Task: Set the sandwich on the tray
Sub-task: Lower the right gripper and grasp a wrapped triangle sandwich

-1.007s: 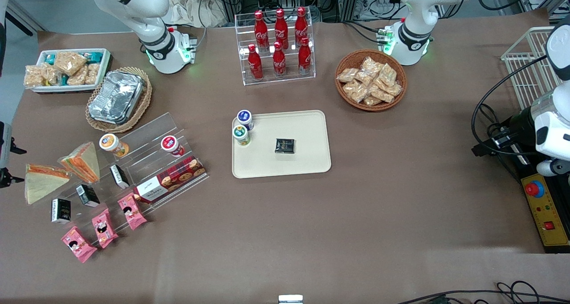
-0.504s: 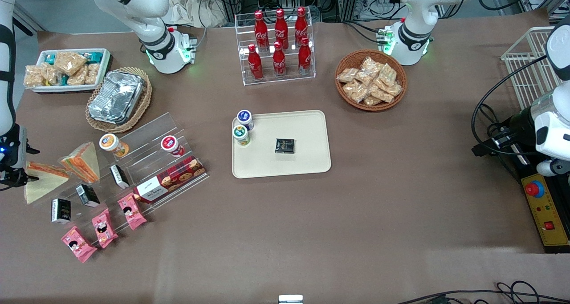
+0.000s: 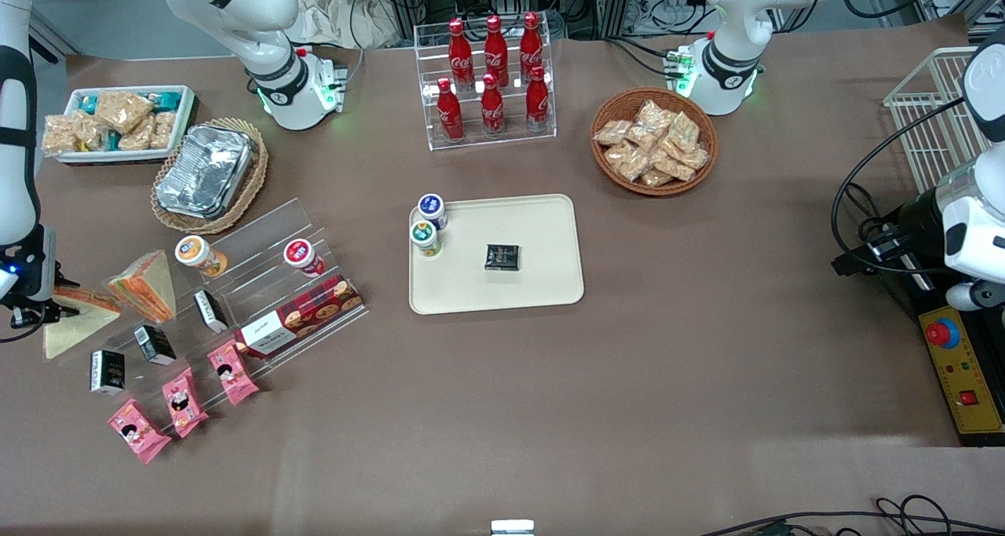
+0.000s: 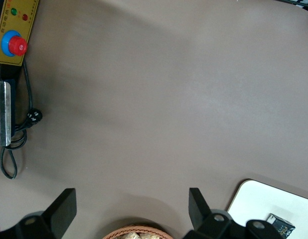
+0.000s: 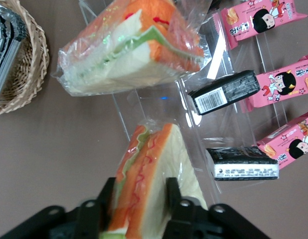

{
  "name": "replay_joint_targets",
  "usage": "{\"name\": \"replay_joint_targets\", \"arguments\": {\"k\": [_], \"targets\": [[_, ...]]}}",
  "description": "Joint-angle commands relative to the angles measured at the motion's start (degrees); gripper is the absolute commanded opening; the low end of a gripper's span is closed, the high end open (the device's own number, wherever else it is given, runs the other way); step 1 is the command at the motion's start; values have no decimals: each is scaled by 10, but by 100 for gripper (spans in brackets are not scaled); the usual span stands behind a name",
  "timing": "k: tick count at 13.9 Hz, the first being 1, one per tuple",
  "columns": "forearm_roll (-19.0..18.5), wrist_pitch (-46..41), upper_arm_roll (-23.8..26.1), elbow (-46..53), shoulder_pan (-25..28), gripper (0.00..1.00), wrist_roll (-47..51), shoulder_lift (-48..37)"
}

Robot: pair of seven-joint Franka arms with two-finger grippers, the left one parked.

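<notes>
The sandwich (image 3: 77, 328), a wrapped wedge with cream bread and orange and green filling, lies on the clear stepped stand at the working arm's end. In the right wrist view it (image 5: 154, 164) stands cut side up between my fingers. My gripper (image 3: 39, 304) (image 5: 139, 191) is down over it, with one finger beside each bread face. A second, near-identical wedge (image 3: 145, 285) (image 5: 129, 50) rests beside it on the clear stepped stand. The cream-beige tray (image 3: 542, 285) lies at the table's middle, well away from the gripper. It carries two small cups (image 3: 428, 226) and a dark packet (image 3: 502, 257).
A clear stepped stand (image 3: 259, 269) with cups, a biscuit box, black packets (image 5: 224, 92) and pink snack packs (image 3: 182, 399) sits under the sandwiches. Farther from the camera are a foil container in a wicker basket (image 3: 208, 173), a small white snack tray (image 3: 118, 120), a cola rack (image 3: 491, 81) and a snack basket (image 3: 653, 142).
My right arm has come in from the table's end and down over the sandwich. The fingers now sit on either side of it. The sandwich stays on the clear stand.
</notes>
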Motion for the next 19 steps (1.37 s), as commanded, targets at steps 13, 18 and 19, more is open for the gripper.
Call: {"name": "replay_joint_targets", "arguments": {"k": [13, 18, 19], "targets": [[15, -132, 14, 121, 18, 0, 95, -31], [9, -196, 30, 132, 85, 0, 269, -52], [10, -210, 30, 133, 102, 0, 312, -54]]}}
